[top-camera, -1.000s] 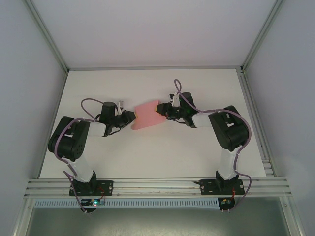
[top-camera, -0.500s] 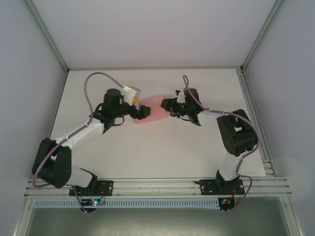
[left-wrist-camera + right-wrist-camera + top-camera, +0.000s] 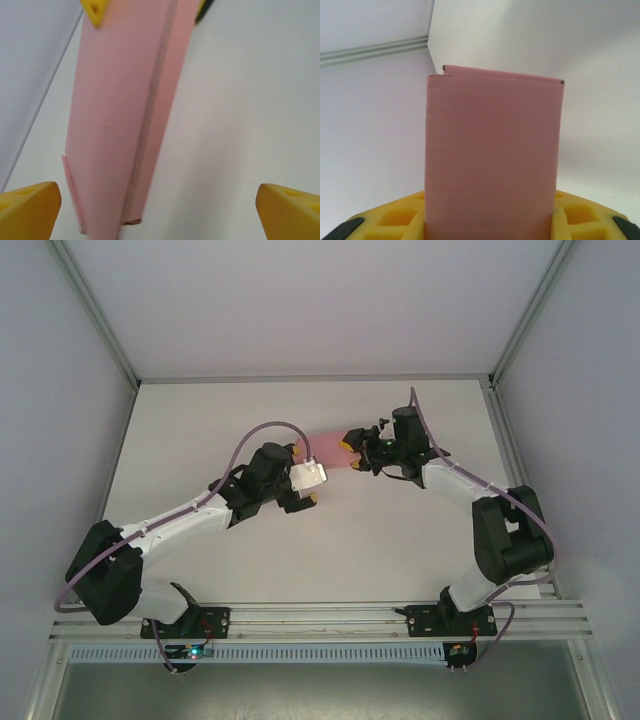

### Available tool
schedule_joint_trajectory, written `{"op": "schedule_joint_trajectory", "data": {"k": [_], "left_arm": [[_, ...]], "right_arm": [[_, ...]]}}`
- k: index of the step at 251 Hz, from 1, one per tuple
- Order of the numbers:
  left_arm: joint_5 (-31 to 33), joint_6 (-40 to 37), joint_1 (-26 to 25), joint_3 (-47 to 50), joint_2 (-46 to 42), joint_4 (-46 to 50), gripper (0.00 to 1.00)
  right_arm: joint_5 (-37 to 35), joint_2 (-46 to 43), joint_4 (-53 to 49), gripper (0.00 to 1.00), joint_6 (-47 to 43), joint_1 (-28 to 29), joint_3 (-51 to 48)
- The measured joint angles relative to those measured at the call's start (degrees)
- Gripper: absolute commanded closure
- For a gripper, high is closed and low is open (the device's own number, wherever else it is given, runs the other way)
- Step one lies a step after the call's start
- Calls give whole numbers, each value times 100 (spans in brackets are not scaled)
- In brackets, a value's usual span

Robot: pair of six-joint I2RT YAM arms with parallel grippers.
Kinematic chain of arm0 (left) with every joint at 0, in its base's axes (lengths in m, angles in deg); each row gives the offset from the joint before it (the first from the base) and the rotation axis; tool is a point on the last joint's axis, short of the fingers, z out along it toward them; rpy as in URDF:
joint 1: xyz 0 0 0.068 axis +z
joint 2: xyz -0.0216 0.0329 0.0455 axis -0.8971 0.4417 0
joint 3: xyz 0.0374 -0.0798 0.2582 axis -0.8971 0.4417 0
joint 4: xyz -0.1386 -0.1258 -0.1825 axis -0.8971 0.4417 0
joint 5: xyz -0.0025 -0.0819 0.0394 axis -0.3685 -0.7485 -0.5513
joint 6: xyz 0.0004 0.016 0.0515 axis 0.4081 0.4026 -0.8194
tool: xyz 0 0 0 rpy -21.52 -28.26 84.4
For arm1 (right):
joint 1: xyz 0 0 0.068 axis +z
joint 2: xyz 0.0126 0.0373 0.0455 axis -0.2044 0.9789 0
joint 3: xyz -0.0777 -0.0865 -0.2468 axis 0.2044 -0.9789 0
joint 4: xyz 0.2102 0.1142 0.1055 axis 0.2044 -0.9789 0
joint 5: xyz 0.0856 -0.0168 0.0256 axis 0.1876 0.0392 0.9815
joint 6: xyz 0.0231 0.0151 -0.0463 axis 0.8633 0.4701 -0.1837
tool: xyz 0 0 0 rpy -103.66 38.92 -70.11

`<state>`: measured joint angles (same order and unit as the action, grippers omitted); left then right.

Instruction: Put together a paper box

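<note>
- My right gripper (image 3: pixel 352 445) is clamped part open on one end of the box (image 3: pixel 325 447), with the card pinched between its yellow pads (image 3: pixel 395 220). I read it as the holder, giving the box a fixed end to work against.
- The box hangs over the far middle of the table (image 3: pixel 180 430), between the two wrists. I cannot tell whether its underside touches the surface.
- From the right wrist, the box runs straight out from the jaws. It looks pressed flat, and a second layer of card peeks out just past the far edge. My guess is a folded sleeve not yet squared up, so the assembly is at an early stage.
- My left gripper (image 3: pixel 305 475) is spread wide and holds nothing.
- From the left wrist, the free end of the box lies between the two fingertips (image 3: pixel 27 210). It is nearer the one on the left of that picture and touches neither.
- I judge that the wide opening is there so the free end can be taken without knocking it. The end-on approach also lets me look straight down the long seam (image 3: pixel 155 100).
- The next move probably calls for a light close on that free end, centred first, since the box sits off to one side of the gap.
- The card is thin, so a hard squeeze or a push along its length may buckle it. With only one grip on it, a nudge could also swing it about the right jaws.
</note>
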<state>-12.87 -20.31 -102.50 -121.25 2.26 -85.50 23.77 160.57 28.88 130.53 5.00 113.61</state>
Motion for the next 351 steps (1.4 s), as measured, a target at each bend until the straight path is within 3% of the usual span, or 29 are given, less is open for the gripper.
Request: {"op": "schedule_joint_trajectory", "data": {"k": [27, 94, 132, 190, 202, 236, 262, 279, 326, 351], "left_arm": [[155, -271, -42, 31, 50, -286, 0], [378, -778, -66, -129, 656, -719, 19], [378, -831, -66, -186, 743, -800, 35], [297, -787, -57, -584, 726, -275, 56], [262, -822, -55, -719, 726, -39, 57], [175, -846, -57, -772, 726, 221, 59], [-37, -841, -52, -802, 719, 339, 61], [-197, -844, -13, -894, 708, 511, 60], [-704, -887, 323, -1292, 743, 1641, 59], [-944, -935, 498, -1622, 951, 2363, 55]], "right_arm": [[66, -83, -157, 85, 442, -20, -37], [295, -81, -422, 85, 1027, 33, -37], [363, -70, -313, 84, 1237, 33, -37], [424, -59, -321, 72, 1318, 33, -66], [446, -66, -319, 61, 1322, 22, -63], [369, -83, -605, 47, 1121, 17, -35], [-153, -264, -1305, 34, 341, -37, 116], [-778, -485, -1821, 3, -282, -199, 275], [-2863, -1600, -2380, 2, -2227, -481, 514], [-3526, -2192, -2240, 2, -3268, -455, 459]]}}
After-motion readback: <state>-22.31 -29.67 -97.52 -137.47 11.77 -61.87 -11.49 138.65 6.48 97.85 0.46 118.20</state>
